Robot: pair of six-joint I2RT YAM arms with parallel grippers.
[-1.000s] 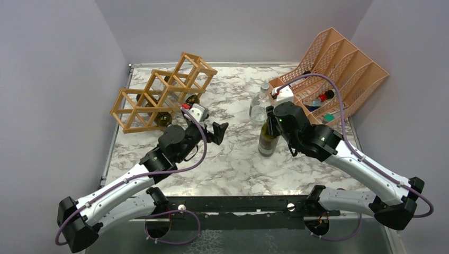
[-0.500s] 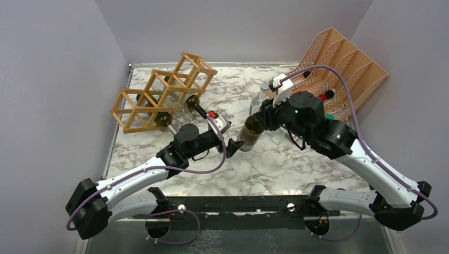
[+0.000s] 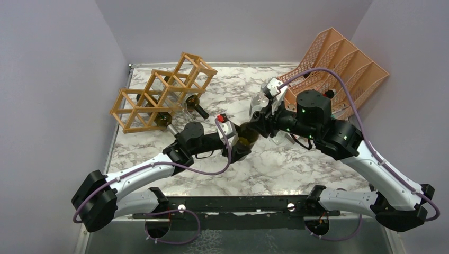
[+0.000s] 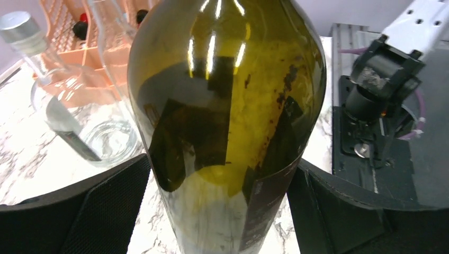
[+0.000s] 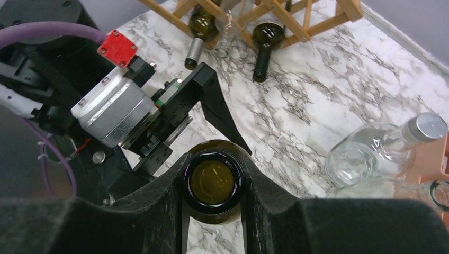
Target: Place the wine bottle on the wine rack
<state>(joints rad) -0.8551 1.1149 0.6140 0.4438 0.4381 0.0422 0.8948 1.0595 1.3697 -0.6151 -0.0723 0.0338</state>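
Note:
The dark green wine bottle (image 3: pixel 247 137) hangs tilted over the middle of the table, neck up and to the right. My right gripper (image 3: pixel 261 121) is shut on its neck; in the right wrist view the open bottle mouth (image 5: pixel 213 182) sits pinched between the black pads (image 5: pixel 159 211). My left gripper (image 3: pixel 241 150) is round the bottle's body (image 4: pixel 227 106), with its pads (image 4: pixel 106 201) still wide open. The tan wooden wine rack (image 3: pixel 159 98) stands at the back left and also shows in the right wrist view (image 5: pixel 288 18).
Two dark bottles (image 5: pixel 265 42) lie in the rack with necks pointing out. Clear glass bottles (image 5: pixel 370 153) stand near the salmon-orange file organiser (image 3: pixel 344 61) at the back right. Walls close in the table on the left, back and right.
My right gripper lifted the bottle off the table and tipped it left. My left arm stretched to the right and its fingers came round the bottle's body.

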